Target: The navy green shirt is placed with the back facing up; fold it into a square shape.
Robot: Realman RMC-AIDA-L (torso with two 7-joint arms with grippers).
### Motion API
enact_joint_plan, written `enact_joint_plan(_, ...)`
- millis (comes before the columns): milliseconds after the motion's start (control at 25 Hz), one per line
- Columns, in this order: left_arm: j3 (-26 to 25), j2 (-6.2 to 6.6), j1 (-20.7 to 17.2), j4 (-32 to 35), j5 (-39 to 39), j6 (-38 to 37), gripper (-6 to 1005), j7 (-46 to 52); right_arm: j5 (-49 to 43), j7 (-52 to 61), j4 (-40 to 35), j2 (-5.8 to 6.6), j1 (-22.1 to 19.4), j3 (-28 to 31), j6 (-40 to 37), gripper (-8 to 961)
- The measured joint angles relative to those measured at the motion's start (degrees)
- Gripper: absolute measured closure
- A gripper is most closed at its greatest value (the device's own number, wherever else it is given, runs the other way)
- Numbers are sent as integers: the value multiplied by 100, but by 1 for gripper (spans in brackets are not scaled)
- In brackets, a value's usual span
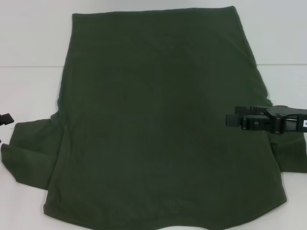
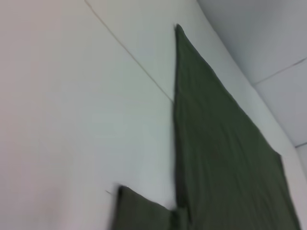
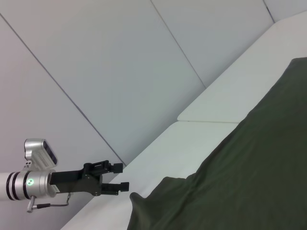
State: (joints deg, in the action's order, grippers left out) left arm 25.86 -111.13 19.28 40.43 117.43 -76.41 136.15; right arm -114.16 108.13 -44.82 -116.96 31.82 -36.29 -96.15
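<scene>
Right gripper [image 1: 230,120] over shirt [image 1: 158,129]

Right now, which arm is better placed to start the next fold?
Probably the right: its pincer already reaches over the navy green shirt near its right sleeve. The left pincer sits at the table's left edge, off the cloth.

The plain white, matte bench [image 1: 33,96] fills the scene. A thin straight seam [image 1: 29,66] crosses its top from side to side toward the far edge, dividing the surface into a far panel and a near one. In the left wrist view the same seam [image 2: 129,52] runs as a fine dark line over the white top. Beyond the bench's edge, in the right wrist view, stands a pale grey panelled wall [image 3: 120,62] with thin diagonal joint lines.
</scene>
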Motion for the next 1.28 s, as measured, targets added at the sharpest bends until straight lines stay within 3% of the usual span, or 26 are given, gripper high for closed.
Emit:
enact_joint_plan(520,30,-100,-37,-188,111,576,177,-570,8,54,-39,7,-49,70,-53,40)
enact_joint_plan(1280,222,-102,-25,-361,149,368,200,-527,65,59,-45,37,-29,235,-108,41)
